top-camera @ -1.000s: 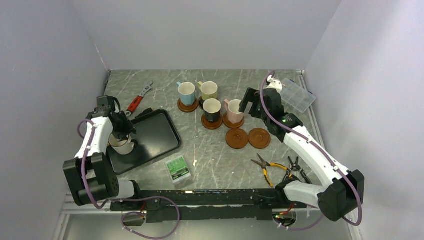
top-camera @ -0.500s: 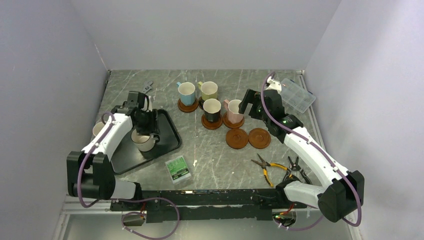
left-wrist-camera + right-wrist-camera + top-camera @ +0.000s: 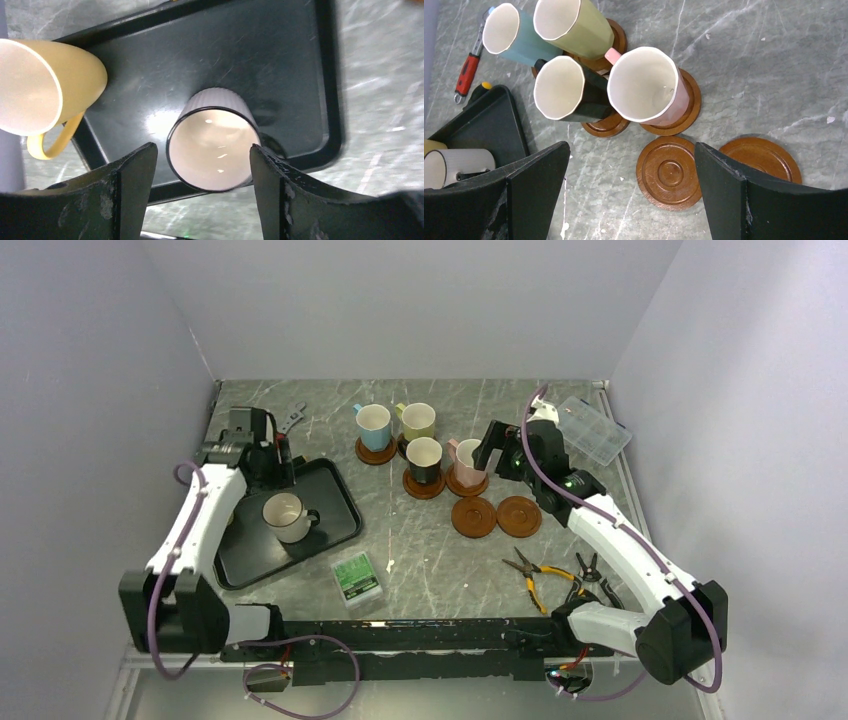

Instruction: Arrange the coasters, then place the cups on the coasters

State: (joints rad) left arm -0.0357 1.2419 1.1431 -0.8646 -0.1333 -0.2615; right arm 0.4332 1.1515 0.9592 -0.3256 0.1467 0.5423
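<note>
While the marbled table (image 3: 430, 560) carries a black tray (image 3: 335, 502) at its left, the left gripper (image 3: 268, 462) hangs over that tray with jaws apart, clear of the white cup (image 3: 285, 517) standing upright on it; the yellow cup (image 3: 45, 92) sits at the tray's edge. The right gripper (image 3: 490, 455), spread wide and empty, hovers by the light blue cup (image 3: 373, 425), olive cup (image 3: 418, 420), black cup (image 3: 424, 455) and pink cup (image 3: 468, 460), each on a coaster. Two bare coasters (image 3: 474, 517) lie just beside them.
</note>
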